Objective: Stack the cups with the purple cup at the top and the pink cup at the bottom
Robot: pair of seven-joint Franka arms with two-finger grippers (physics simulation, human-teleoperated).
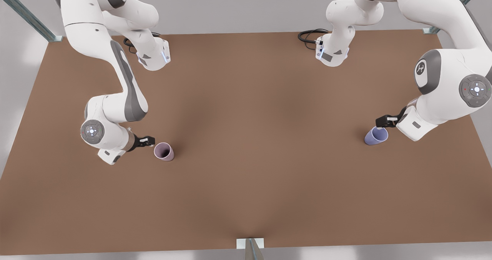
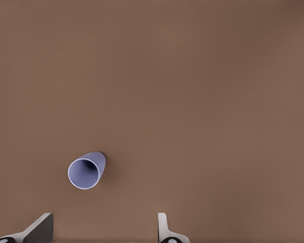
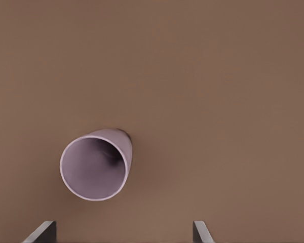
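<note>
Right claw hangs released, fingers apart, just beside the pink cup, which stands upright on the bench, not touching. Left claw also released, sits just above the purple cup; the front view cannot tell if they touch. The wrist views look down the open mouths, pink cup and purple cup each ahead of spread fingertips, off to one side.

A matt, smooth finish was shown on the brown table. The pink cup and the purple cup were rendered smooth with a faint sheen. Glossy white plastic-like shells were seen on the arms, and metal-looking posts stood at the table's corners.
</note>
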